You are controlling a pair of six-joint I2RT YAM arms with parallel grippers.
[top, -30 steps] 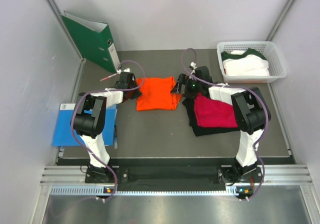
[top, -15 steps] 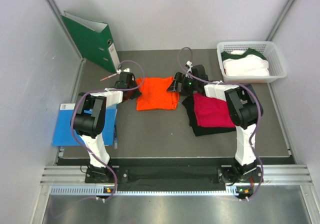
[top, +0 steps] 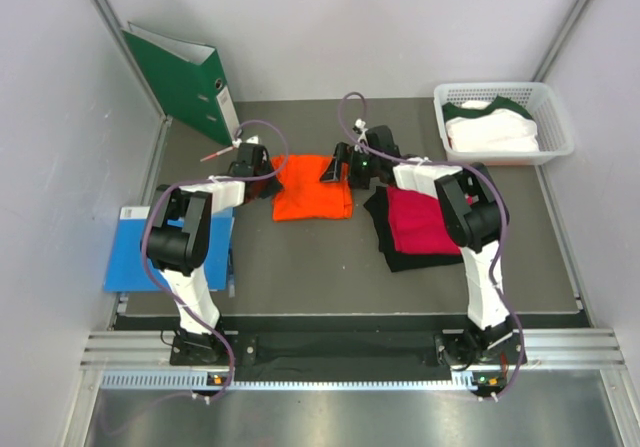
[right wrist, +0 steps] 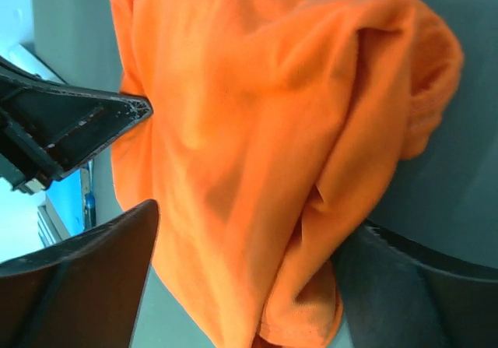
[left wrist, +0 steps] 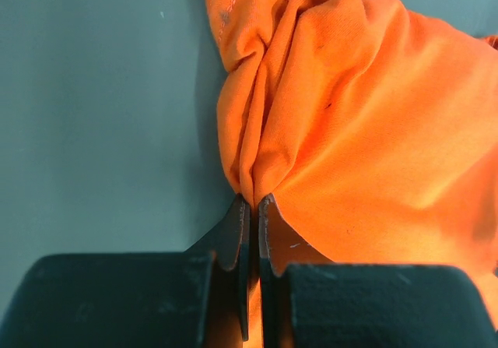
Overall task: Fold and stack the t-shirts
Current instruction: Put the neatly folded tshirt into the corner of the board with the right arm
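The bright orange t-shirt (top: pixel 312 189) lies partly folded at the table's middle. My left gripper (top: pixel 268 173) is shut on its left edge; in the left wrist view the gripper (left wrist: pixel 250 201) pinches a bunched fold of the orange cloth (left wrist: pixel 366 122). My right gripper (top: pixel 338 168) is open over the shirt's right edge; in the right wrist view the gripper (right wrist: pixel 257 223) straddles the orange cloth (right wrist: pixel 249 114) with wide jaws. The magenta t-shirt (top: pixel 425 220) lies folded on the black t-shirt (top: pixel 398 259). A white cloth and a dark green cloth lie in the basket.
A white basket (top: pixel 556 117) stands at the back right. A green ring binder (top: pixel 185 82) stands at the back left. A flat blue folder (top: pixel 135 252) lies at the left under the left arm. Grey walls close in both sides.
My right gripper has moved left, further in over the orange shirt's right edge. The left gripper has held still on the shirt.
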